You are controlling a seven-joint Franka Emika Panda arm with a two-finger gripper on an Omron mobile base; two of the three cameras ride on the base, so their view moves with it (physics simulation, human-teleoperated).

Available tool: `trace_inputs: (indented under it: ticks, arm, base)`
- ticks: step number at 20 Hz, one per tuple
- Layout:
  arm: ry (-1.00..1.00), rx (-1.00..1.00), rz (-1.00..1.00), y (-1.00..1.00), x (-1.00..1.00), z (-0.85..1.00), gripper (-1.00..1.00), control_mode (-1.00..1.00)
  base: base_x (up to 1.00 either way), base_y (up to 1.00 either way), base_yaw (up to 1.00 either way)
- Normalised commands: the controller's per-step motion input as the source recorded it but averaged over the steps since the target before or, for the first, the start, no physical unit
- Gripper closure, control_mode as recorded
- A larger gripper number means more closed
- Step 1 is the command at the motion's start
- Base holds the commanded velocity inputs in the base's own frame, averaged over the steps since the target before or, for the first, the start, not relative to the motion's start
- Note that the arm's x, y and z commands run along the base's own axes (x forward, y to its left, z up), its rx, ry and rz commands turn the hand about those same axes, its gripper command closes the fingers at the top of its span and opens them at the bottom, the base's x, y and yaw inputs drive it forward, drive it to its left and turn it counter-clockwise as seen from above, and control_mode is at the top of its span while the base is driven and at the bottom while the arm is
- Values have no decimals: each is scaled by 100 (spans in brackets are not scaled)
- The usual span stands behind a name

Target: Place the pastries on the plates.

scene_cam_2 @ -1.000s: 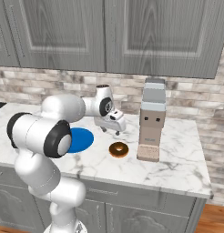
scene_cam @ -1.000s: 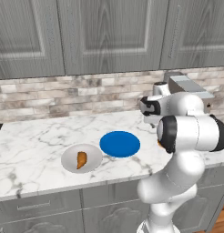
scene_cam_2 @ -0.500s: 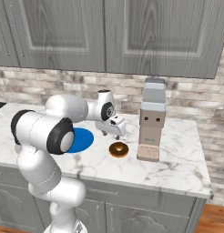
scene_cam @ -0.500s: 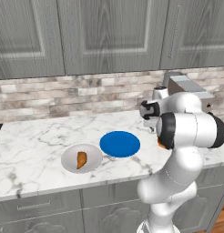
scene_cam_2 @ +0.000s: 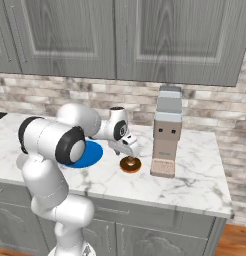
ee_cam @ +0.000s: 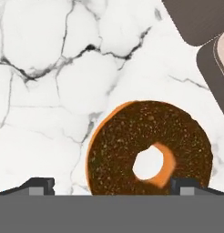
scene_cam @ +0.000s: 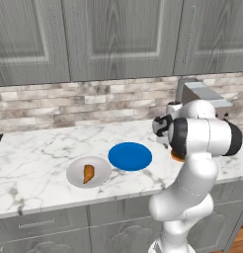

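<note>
The brown ring doughnut point(ee_cam: 148, 148) with dark glaze lies on the marble counter, also seen as the doughnut point(scene_cam_2: 130, 164) just right of the blue plate point(scene_cam_2: 90, 152). My gripper point(ee_cam: 112, 186) hangs open close above it, fingertips wide apart, the right fingertip point(ee_cam: 186, 184) over the doughnut's edge. From the right base view the gripper point(scene_cam_2: 131, 152) points down at the doughnut. The blue plate point(scene_cam: 130, 155) carries nothing. The pale grey-white plate point(scene_cam: 74, 170) left of it holds the orange-brown croissant point(scene_cam: 88, 173). My arm hides most of the doughnut point(scene_cam: 176, 157) from the left.
A tall grey and beige appliance point(scene_cam_2: 166, 132) stands just right of the doughnut, its dark base point(ee_cam: 196, 18) near the hand. The appliance point(scene_cam: 202, 96) sits against the brick backsplash. Wall cabinets hang above. The counter's front edge runs close to the plates.
The hand has come down and slightly forward over the doughnut. The plates, croissant and doughnut have not moved.
</note>
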Motion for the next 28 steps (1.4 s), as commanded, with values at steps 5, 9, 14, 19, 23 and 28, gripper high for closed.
trace_inputs:
  ticks: [5,9,14,19,23,28]
  arm:
    - [0,0,-8,-17,0,-36,-100,-100]
    - [0,0,-5,-1,0,-31,-100,-100]
    - [0,0,0,3,5,-16,-100,-100]
    - [0,0,0,6,8,-14,-100,-100]
    - [0,0,0,2,3,-19,-100,-100]
    - [0,0,0,0,0,-19,-100,-100]
  base:
    - [0,0,0]
    - [0,0,0]
    - [0,0,0]
    - [0,0,0]
    - [0,0,0]
    - [0,0,0]
